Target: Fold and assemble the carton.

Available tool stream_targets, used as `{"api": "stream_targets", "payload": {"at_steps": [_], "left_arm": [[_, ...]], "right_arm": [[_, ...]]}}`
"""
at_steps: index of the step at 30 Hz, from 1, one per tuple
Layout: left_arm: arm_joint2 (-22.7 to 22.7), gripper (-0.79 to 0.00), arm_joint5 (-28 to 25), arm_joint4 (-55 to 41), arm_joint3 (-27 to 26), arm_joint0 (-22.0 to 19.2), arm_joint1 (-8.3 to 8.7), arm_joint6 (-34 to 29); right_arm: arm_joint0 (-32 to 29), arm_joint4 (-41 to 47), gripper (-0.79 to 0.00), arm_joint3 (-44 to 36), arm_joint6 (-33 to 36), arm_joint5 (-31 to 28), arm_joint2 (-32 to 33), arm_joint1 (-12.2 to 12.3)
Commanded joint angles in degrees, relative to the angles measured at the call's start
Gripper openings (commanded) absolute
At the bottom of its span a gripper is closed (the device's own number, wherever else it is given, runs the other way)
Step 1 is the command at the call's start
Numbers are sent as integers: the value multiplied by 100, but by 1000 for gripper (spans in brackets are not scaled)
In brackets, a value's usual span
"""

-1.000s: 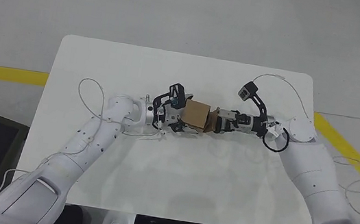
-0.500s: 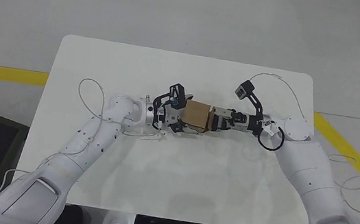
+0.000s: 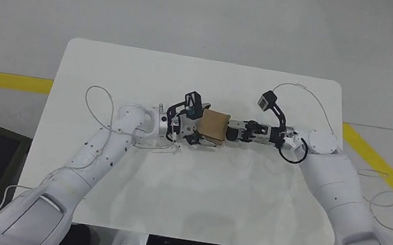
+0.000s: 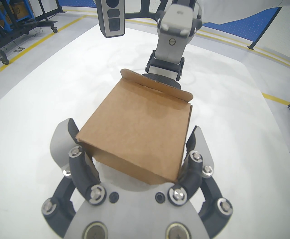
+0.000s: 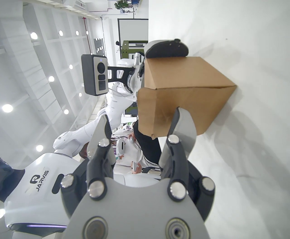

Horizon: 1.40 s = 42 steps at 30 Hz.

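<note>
Left wrist view: left end effector clamps carton sides.

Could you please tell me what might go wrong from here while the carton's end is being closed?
1. The flap's lip stands outside the top panel of the carton, so pushing may crease it instead of tucking it in.
2. The right gripper is open, with one finger on the end face; it could slip off.
3. The left gripper clamps only the near corners, so the push may skew or dent the carton.
</note>
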Motion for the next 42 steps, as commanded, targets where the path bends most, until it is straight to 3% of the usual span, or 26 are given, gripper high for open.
{"api": "stream_targets", "payload": {"at_steps": [1, 27, 42], "left_arm": [[-1, 0, -4, 8, 1, -2, 1, -8], [-15, 0, -6, 55, -17, -7, 3, -6], [-12, 0, -13, 65, -13, -10, -1, -5]], "right_arm": [[2, -32, -400, 45, -22, -1, 0, -10], [-42, -543, -508, 159, -209, 146, 105, -30], [-104, -1011, -526, -56, -441, 330, 219, 36]]}}
